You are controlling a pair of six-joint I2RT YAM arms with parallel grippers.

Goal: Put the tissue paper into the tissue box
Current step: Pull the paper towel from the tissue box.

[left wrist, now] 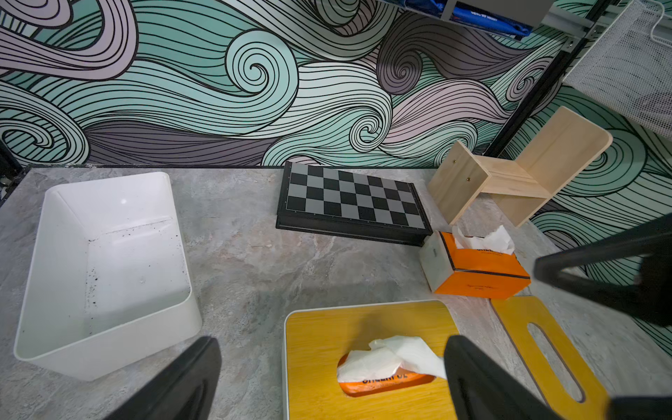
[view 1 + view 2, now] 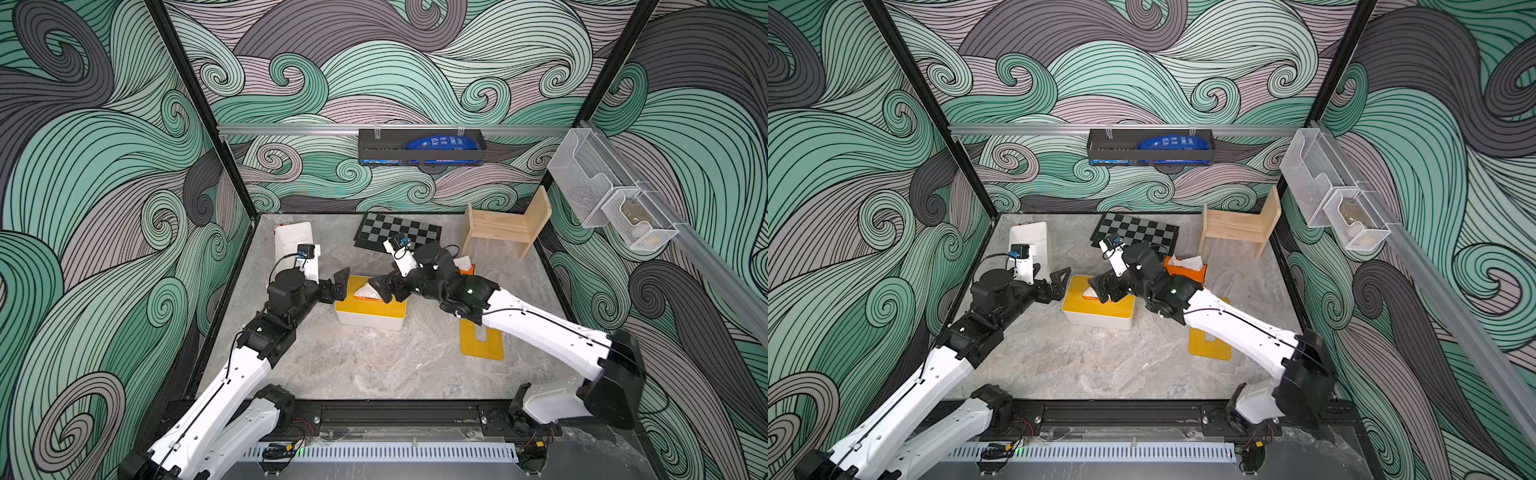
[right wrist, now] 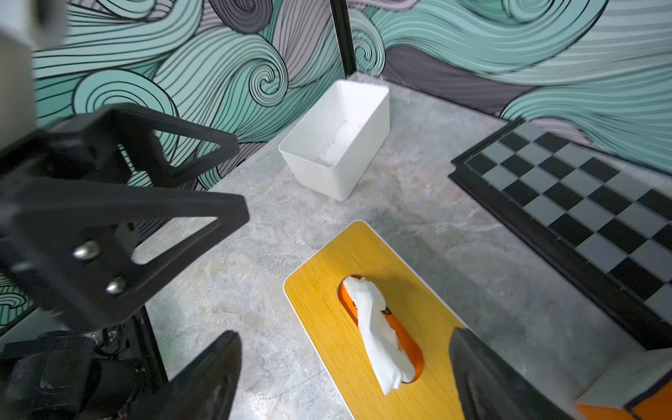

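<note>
The right pincer (image 2: 380, 289) hangs just over the tissue box (image 2: 370, 312), its jaws spread wide and gripping nothing. Directly below it, between the two fingers, the tissue paper (image 3: 378, 338) pokes out of the oval slot in the box's yellow lid. It is crumpled, lies along the slot, and is apart from both fingers in the right wrist view. An orange packet (image 3: 411, 349) shows through the slot beneath it.

The left pincer (image 2: 341, 286) faces the right one from the box's opposite end, just beside the lid edge, jaws spread as well. Whether it touches the box cannot be told.

Past the left pincer, toward the corner, a white bin (image 2: 293, 241) stands on the worktop (image 2: 374, 365). Past the right pincer, toward the back wall, lies a chessboard (image 2: 397, 232). Near it is a wooden stand (image 2: 505, 226). A second orange packet (image 2: 1185, 270) with tissue sticking up sits behind the right pincer's wrist. A spare yellow lid (image 2: 482, 345) lies flat under that arm.
</note>
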